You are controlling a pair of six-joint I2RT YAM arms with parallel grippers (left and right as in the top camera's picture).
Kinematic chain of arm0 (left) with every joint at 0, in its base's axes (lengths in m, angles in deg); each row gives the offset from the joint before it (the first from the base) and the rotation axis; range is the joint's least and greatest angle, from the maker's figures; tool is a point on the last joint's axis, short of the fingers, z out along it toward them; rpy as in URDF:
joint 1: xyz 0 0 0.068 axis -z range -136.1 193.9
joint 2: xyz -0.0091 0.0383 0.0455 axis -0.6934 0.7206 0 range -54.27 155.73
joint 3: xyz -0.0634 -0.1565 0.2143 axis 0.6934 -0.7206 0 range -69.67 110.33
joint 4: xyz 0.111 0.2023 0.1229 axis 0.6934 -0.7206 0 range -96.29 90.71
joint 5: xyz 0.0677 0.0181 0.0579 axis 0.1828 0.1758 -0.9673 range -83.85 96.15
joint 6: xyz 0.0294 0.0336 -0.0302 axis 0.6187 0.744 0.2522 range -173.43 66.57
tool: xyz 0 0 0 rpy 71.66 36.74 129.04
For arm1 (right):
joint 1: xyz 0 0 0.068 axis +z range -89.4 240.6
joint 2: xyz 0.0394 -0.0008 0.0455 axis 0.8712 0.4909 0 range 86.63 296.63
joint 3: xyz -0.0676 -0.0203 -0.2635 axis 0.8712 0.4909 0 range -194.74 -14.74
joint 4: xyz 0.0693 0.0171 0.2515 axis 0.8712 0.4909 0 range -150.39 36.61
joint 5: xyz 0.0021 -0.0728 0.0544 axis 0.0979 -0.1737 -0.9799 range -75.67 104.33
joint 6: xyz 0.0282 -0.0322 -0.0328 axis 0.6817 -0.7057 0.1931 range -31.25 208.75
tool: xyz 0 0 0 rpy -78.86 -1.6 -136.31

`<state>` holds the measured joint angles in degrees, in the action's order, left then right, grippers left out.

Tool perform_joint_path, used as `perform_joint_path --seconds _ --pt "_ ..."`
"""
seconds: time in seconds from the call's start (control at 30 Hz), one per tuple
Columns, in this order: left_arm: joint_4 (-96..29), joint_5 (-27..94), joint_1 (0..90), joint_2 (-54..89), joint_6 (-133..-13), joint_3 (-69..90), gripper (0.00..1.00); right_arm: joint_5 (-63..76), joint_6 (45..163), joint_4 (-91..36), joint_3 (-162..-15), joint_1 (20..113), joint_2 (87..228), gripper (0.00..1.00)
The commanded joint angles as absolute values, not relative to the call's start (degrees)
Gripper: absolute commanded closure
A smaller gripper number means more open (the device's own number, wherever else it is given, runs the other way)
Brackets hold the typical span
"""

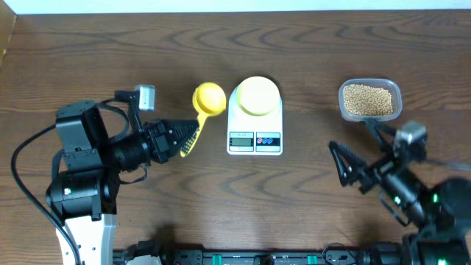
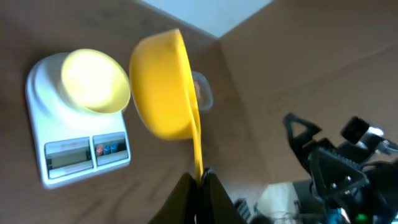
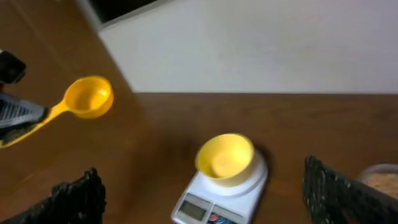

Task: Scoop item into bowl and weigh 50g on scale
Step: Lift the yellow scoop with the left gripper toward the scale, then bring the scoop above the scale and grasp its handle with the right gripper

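The left jaws are clamped on the handle of an empty yellow scoop point(image 1: 209, 98); the right jaws are spread wide and empty. The bowl point(image 1: 257, 96) is seated, unfilled, on the scale point(image 1: 255, 140), and the beans point(image 1: 368, 100) lie in the clear container point(image 1: 398, 90). Scooping and weighing are judged not yet begun.

- One white scale point(image 1: 255, 126), with one grey display point(image 2: 65, 154) and three small buttons point(image 2: 107, 149) on its front edge.
- One pale-yellow bowl point(image 1: 257, 96).
- One yellow scoop point(image 1: 208, 99).
- One clear container point(image 1: 342, 94), holding one pile of tan beans point(image 1: 368, 101), too many to count.
- Two claws: one left claw point(image 1: 190, 136) and one right claw point(image 1: 336, 162).
- One wooden surface point(image 1: 110, 44).
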<state>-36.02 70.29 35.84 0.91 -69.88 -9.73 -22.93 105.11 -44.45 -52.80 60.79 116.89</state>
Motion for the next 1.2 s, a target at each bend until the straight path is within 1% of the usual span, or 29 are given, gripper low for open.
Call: perform_joint_path --seconds 0.0,0.07,0.13,0.27,0.3,0.4,0.47,0.57,0.7,0.87,0.97,1.07,1.17 --pt "-31.2 68.0 36.0 0.7 -80.0 -10.0 0.93 -30.0 111.0 -45.4 -55.6 60.3 121.6 0.01" --pt "-28.2 62.2 36.0 0.7 -86.1 -10.0 0.93 -31.8 115.6 -47.4 -55.6 60.3 123.7 0.01" --pt "-26.1 57.3 36.0 0.7 -91.3 -10.1 0.93 -33.2 123.1 -48.6 -55.6 60.3 125.4 0.01" --pt "-21.0 54.6 36.5 0.7 -97.4 -10.1 0.93 -36.1 140.4 -48.8 -55.5 60.3 127.4 0.01" --pt "-19.5 54.3 37.3 0.7 -98.9 -10.1 0.93 -36.2 143.3 -49.3 -55.5 60.4 127.9 0.07" --pt "-16.4 50.9 41.0 0.8 -103.9 -10.1 0.93 -36.9 147.9 -52.3 -55.5 61.6 129.2 0.11" --pt "-15.4 47.2 44.1 0.8 -105.6 -10.1 0.94 -37.3 150.7 -55.3 -55.5 63.7 129.9 0.11" --pt "-14.5 42.3 49.0 0.8 -107.7 -10.1 0.93 -36.2 155.8 -59.6 -55.5 67.7 130.5 0.11" --pt "-11.3 37.8 55.4 0.9 -112.6 -10.1 0.93 -31.1 163.6 -61.9 -55.5 73.9 130.6 0.20" --pt "-4.9 31.0 62.3 1.4 -115.5 -10.1 0.93 -22.4 167.2 -64.8 -55.5 82.3 130.9 0.22" --pt "-3.9 26.7 66.1 2.0 -116.7 -10.1 0.93 -16.8 167.9 -68.1 -55.5 86.6 130.9 0.26" --pt "-3.6 25.1 69.3 3.1 -118.9 -10.1 0.93 -11.5 168.0 -69.7 -55.5 90.1 130.9 0.27" --pt "-2.6 24.9 72.4 4.6 -120.0 -10.1 0.93 -8.0 168.1 -70.4 -55.5 93.2 131.6 0.30"
